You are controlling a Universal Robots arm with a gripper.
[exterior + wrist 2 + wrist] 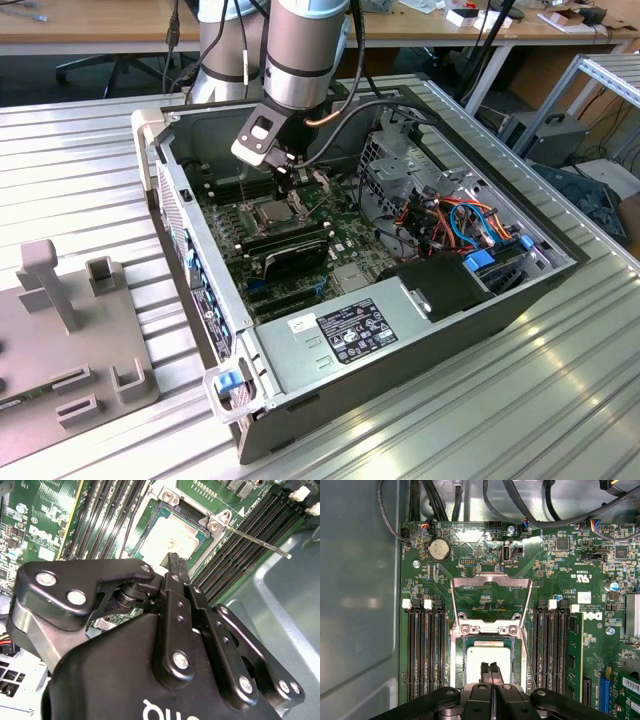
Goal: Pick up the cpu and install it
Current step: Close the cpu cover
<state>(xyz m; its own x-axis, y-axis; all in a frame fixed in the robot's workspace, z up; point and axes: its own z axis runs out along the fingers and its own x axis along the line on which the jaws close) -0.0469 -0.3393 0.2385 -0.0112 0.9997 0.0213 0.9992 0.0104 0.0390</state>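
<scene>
The cpu [487, 656], a pale square chip, lies flat in the socket on the green motherboard [555, 580] inside the open computer case [330, 330]. My gripper [490, 666] hangs straight over the chip with its two black fingertips pressed together, nothing between them. Whether they touch the chip's face I cannot tell. In the second wrist view the gripper [174, 557] stands over the edge of the cpu [172, 535]. The exterior view has the gripper [285, 190] just above the cpu [275, 212] in the middle of the board.
The socket's hinged metal frame [490, 597] stands open beside the chip, and its thin lever rod [255, 540] sticks out. Black memory slots [425, 650] flank the socket. Cables [440, 220], a power supply [350, 330] and case walls crowd round. A grey fixture [70, 320] sits outside the case.
</scene>
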